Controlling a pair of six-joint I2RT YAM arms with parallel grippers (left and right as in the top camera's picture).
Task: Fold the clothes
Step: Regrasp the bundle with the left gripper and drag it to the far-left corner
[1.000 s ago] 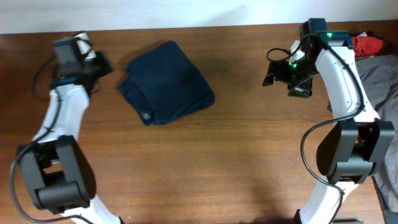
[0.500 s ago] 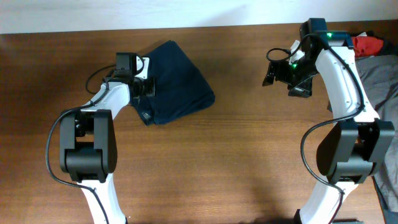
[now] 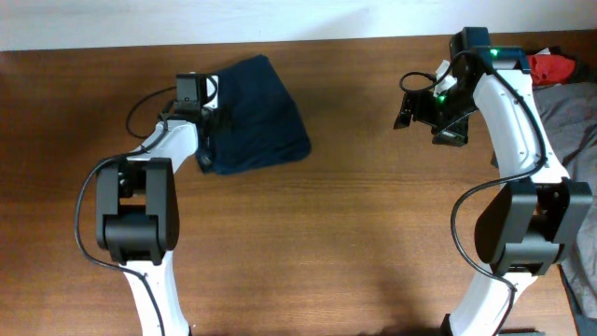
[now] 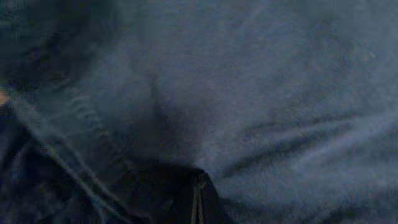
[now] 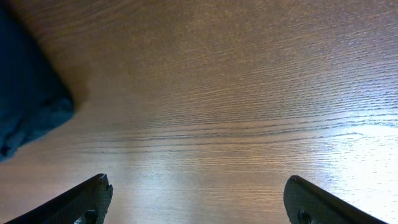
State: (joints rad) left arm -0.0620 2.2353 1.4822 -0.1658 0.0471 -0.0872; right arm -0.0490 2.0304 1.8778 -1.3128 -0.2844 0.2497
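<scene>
Left gripper [image 3: 211,131] was half buried in the left edge of the navy garment [image 3: 261,117], jaws clamped tight; any pinched cloth unclear. Fabric soft, creased, bundled on the wooden table [image 3: 326,233]. Right gripper [image 3: 424,126] gaped above bare grain. Grey cloth [image 3: 569,121] and red cloth [image 3: 552,67] were cropped at the right.

Matt navy cloth garment [image 3: 261,117]; smooth, glossy wood-grain table [image 3: 326,233].

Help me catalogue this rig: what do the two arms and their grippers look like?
Both the left arm and right arm have white links, bulky black joints and looping black cables. The left gripper and right gripper are black; green lights glow near the right wrist.
</scene>
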